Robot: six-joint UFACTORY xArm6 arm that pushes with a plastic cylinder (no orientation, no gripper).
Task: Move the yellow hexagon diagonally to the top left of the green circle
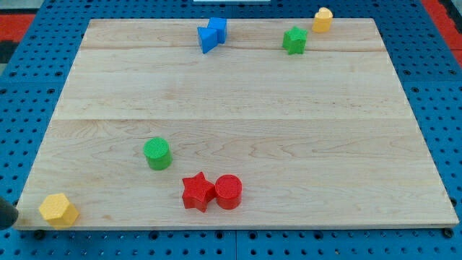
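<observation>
A yellow hexagon (58,209) lies at the board's bottom left corner. The green circle (157,153) stands to its upper right, well apart from it. A dark shape at the view's left edge, which looks like my tip (6,215), sits just left of the yellow hexagon, close to it; whether they touch cannot be told. A second yellow block (323,19) rests at the board's top right edge.
A red star (197,191) and a red circle (228,191) touch each other below and right of the green circle. Two blue blocks (211,34) sit together at the top centre. A green star (294,40) lies near the top right. The wooden board (289,130) sits on a blue pegboard.
</observation>
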